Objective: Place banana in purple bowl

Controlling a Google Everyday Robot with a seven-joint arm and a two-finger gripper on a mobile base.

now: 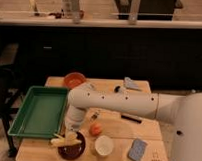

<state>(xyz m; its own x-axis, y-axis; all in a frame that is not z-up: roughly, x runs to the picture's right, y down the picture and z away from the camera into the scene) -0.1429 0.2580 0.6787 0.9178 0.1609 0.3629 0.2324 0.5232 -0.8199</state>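
The yellow banana (63, 140) is up at my gripper's fingers, above the dark purple bowl (72, 147) at the table's front. My gripper (71, 130) hangs at the end of the white arm (119, 101), right above the bowl and the banana's right end. I cannot make out whether it touches the banana.
A green tray (37, 111) sits left of the bowl. An orange bowl (74, 80) is at the back. An orange fruit (96, 129), a white cup (104, 144) and a blue sponge (137, 150) lie to the right. A black pen (130, 118) and a blue-grey packet (131, 84) lie farther back.
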